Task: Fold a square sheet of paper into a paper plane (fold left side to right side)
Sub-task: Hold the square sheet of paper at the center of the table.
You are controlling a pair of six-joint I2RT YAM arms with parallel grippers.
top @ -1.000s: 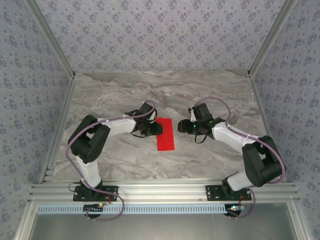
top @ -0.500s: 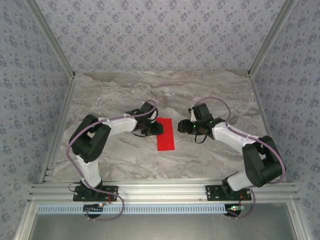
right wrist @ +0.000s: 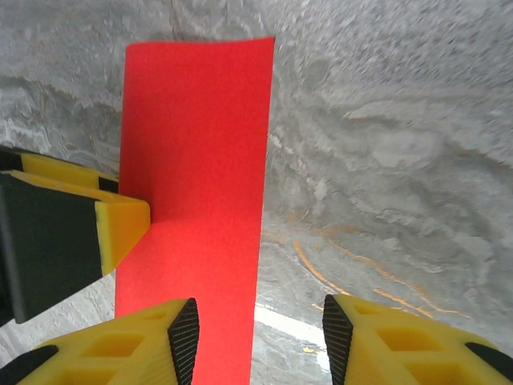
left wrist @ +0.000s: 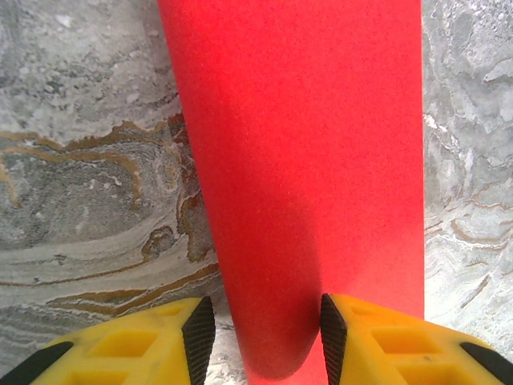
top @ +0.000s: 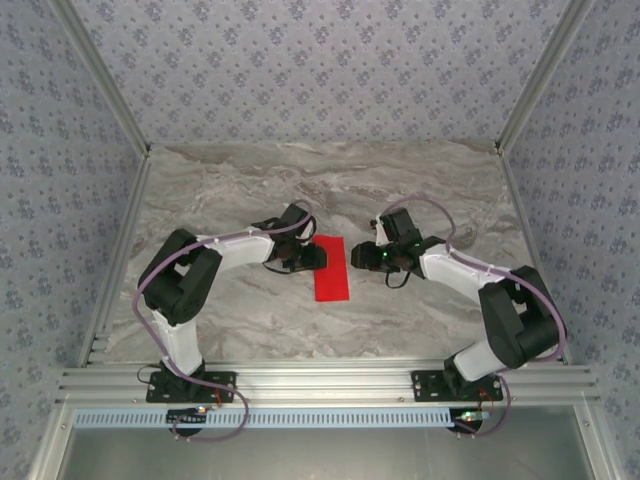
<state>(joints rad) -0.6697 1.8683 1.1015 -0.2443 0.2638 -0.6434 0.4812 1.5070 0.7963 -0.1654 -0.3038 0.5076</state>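
A grey marble-patterned bench (top: 400, 190) carries a thin bright red sheet of paper (top: 331, 268), folded to a narrow rectangle and lying flat near its middle. The left gripper (top: 318, 257) sits at the strip's left long edge, jaws parted, with one yellow finger (right wrist: 120, 224) resting on the red. The right gripper (top: 360, 257) faces it from the other side, jaws likewise parted and still short of the right long edge.

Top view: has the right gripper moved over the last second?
Yes. The right gripper has edged left, closer to the right edge of the red paper, which stayed put.
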